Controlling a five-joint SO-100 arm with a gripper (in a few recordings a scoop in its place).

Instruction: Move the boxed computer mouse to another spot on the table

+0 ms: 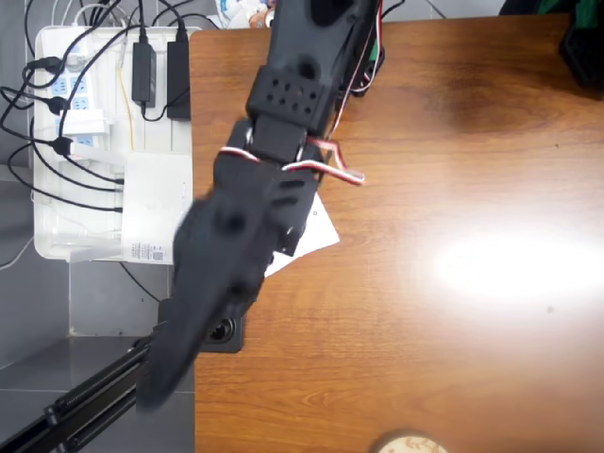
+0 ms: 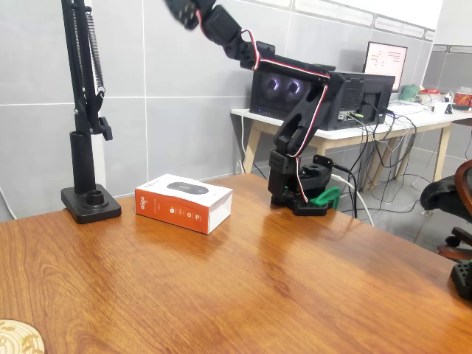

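The boxed computer mouse (image 2: pixel 184 200) lies flat on the table (image 2: pixel 258 295) near its far left edge, a white box with a dark mouse pictured on top and an orange side. In the overhead view only a white corner of the boxed computer mouse (image 1: pixel 321 231) shows from under the arm. The black arm is raised high above the box, and in the fixed view its wrist runs out of the top edge. My gripper (image 1: pixel 156 377) is a dark blur close to the overhead camera, well above the table (image 1: pixel 453 283). Its jaws cannot be made out.
A black stand (image 2: pixel 88 199) rises just left of the box. The arm's base (image 2: pixel 299 192) stands at the table's far edge, right of the box. A white tray (image 1: pixel 104 142) of power strips and cables sits beyond the table edge. A round wooden disc (image 2: pixel 18 339) lies at the near corner.
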